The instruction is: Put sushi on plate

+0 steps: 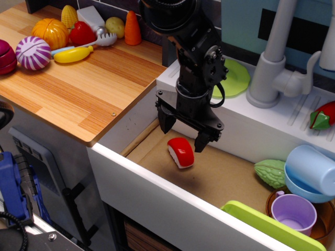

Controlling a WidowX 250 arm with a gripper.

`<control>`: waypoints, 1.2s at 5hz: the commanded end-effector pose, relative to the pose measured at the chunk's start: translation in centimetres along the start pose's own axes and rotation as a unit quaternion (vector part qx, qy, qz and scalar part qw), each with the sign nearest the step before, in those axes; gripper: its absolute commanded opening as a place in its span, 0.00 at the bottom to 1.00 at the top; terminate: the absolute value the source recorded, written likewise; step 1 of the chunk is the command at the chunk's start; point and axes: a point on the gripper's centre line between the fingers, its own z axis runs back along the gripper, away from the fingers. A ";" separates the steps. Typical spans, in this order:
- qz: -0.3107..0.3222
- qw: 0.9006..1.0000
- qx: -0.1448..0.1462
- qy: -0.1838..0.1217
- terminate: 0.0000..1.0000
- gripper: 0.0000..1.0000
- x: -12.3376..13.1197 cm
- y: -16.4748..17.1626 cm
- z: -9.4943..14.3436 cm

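Note:
The sushi (pixel 180 152), with a glossy red top over a white base, lies tilted on the brown floor of the sink. My gripper (pixel 184 133) is open and points down, just above and behind the sushi. Its two black fingers stand on either side of the sushi's far end and hold nothing. The light-green round plate (pixel 236 78) lies flat on the white ledge behind the sink. The arm hides its left part.
A grey faucet (pixel 272 68) stands right of the plate. In the sink's right corner are a green bumpy toy vegetable (pixel 270 173), a blue cup (pixel 312 170), a purple cup (pixel 296 213) and a lime-green tray edge (pixel 261 222). Toy food (pixel 51 32) sits on the wooden counter at left.

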 end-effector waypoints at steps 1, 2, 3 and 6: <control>0.000 1.000 0.000 0.000 0.00 1.00 0.0 0.0 0.0; 0.048 0.998 -0.012 0.031 0.00 1.00 1.0 0.2 -0.4; 0.087 0.995 -0.011 0.039 0.00 1.00 1.9 0.5 -1.0; 0.179 0.983 0.044 -0.017 0.00 1.00 1.8 0.4 -2.3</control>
